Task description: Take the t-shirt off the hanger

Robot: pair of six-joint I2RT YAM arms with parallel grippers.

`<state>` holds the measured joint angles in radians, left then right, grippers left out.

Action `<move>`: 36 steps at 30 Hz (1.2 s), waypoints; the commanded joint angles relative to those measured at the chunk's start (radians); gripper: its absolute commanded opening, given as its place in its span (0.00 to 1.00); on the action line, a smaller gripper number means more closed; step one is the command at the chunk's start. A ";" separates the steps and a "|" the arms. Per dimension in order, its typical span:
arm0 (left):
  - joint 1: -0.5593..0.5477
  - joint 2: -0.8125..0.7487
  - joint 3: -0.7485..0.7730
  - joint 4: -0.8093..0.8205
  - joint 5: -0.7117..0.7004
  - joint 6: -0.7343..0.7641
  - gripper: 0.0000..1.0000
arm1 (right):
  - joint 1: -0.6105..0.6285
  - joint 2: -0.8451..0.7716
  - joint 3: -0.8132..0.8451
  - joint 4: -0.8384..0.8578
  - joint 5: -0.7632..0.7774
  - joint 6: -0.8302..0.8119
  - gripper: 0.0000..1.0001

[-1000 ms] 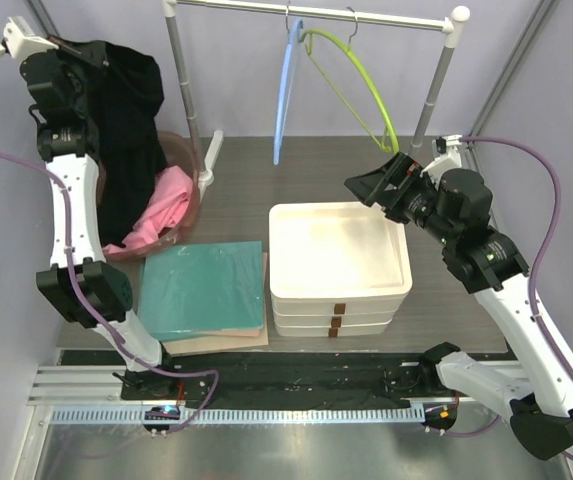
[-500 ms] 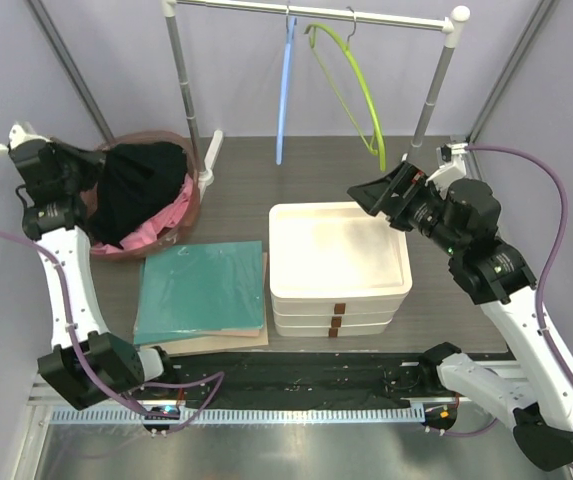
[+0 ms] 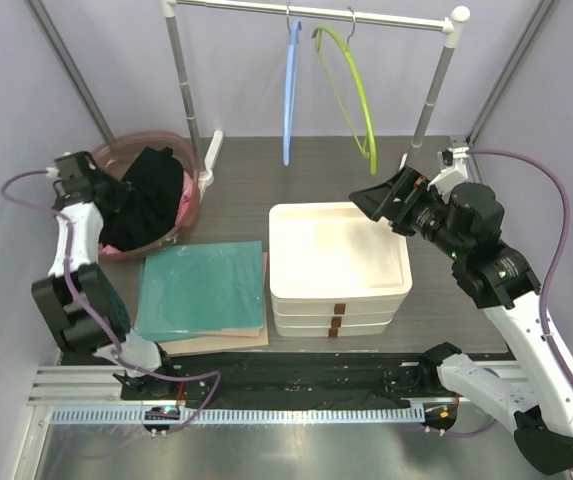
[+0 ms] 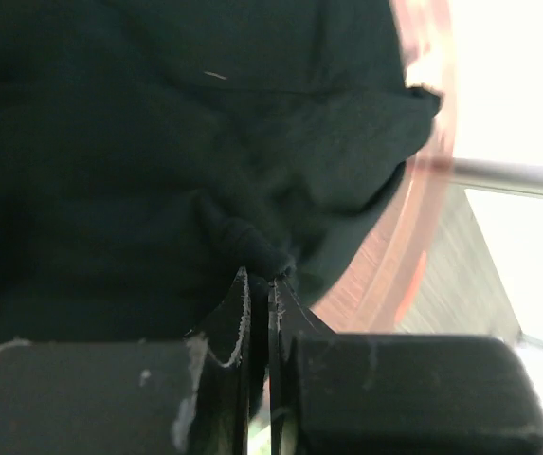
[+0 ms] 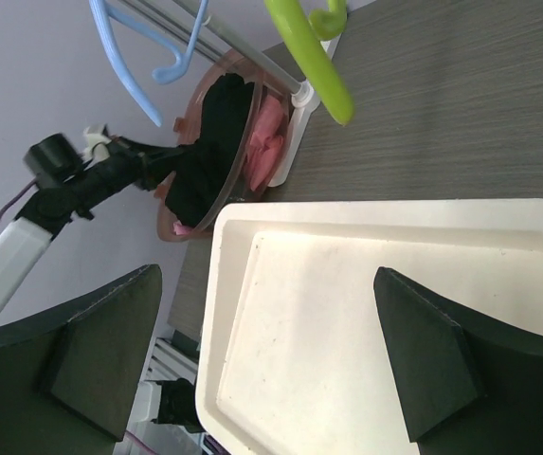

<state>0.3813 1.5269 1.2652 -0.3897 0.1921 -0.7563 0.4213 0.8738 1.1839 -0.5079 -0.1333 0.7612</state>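
- The black t-shirt (image 3: 149,195) is off the hangers. A second ago it hung high at the rear left from the raised left arm; now it lies bunched in the pink basket (image 3: 118,151), on top of a pink garment (image 3: 187,192).
- The left gripper (image 4: 259,296) has come down with it to the basket's left rim. Its fingers are pressed together and pinch a fold of the black cloth.
- The blue hanger (image 3: 290,90) was swinging slantwise a second ago and now hangs nearly straight on the rail (image 3: 316,13). The green hanger (image 3: 356,95) hangs beside it, and both are bare.
- The right gripper (image 3: 387,193) has barely moved. It is held above the rear right corner of the white trays (image 3: 338,270), with its jaws spread wide and nothing between them.
- The basket sits at the rear left, close to the rack's left post (image 3: 180,85). The teal board (image 3: 204,290) lies just in front of it, and the stacked trays are just beside the board's right edge.
- A bare stretch of table (image 3: 241,180) lies between the basket and the trays, under the hangers.
- Small brown tabs (image 3: 337,308) on the tray fronts are too small to read.
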 commanded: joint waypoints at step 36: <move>-0.397 -0.540 -0.231 -0.039 -0.134 -0.095 0.91 | -0.003 -0.039 0.029 -0.110 0.015 -0.042 1.00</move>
<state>0.1787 1.1076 1.1007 -0.4835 0.0757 -0.8074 0.4213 0.8543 1.1828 -0.5549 -0.1360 0.7559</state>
